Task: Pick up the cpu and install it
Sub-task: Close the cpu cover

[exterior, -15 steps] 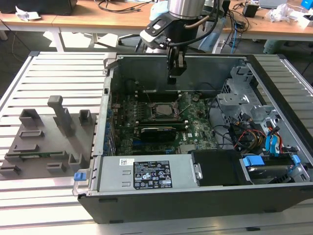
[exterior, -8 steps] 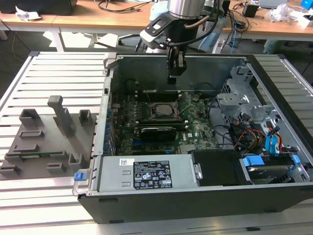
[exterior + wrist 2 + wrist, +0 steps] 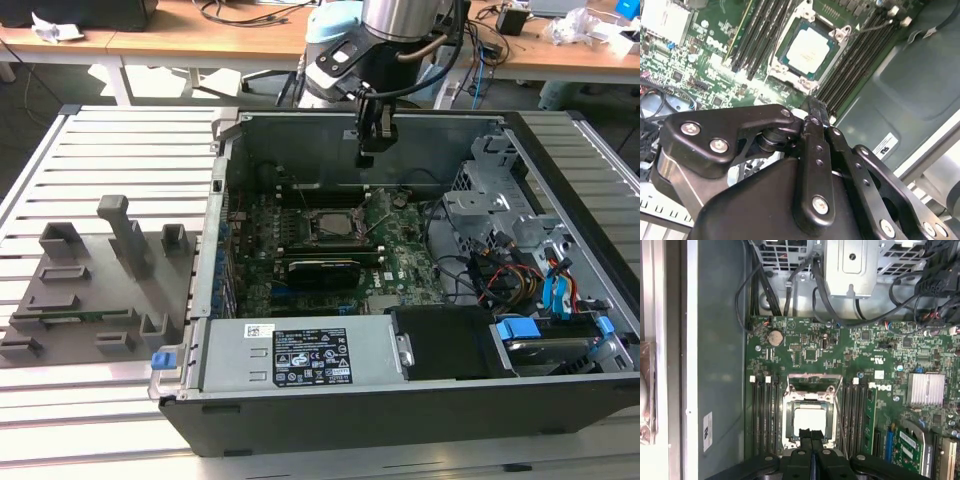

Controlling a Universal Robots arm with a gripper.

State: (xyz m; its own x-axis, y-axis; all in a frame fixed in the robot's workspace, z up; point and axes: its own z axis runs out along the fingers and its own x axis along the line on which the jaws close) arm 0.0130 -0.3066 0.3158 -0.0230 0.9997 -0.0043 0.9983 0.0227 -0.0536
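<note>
Silver-grey metal catches the light in the middle of the board. The cpu (image 3: 810, 420) lies flat inside the silver-grey socket frame (image 3: 788, 416), square to it, and I can see no edge riding up. Rows of dark memory slots (image 3: 765, 415) run along both sides of the socket. All of this sits on the green motherboard (image 3: 805, 350), on the floor of the open computer case (image 3: 300, 140).

The claw (image 3: 811, 436) hangs directly above the chip and clear of it. In the exterior view it is up at about the level of the case's far wall. Its two black fingers (image 3: 816, 112) are pressed together side by side with nothing between them.

By my reading, the picking up and the placing are both done, since the chip is in its seat and the claw is empty. The socket's metal retaining plate is open, not closed and latched over the chip. So the install is not fully secured and the chip is only dropped in.

Toward the exterior view's left, beside the case, the grey fixture blocks (image 3: 100, 290) stand on the slatted metal counter (image 3: 100, 140). I see no chip resting on them.
</note>
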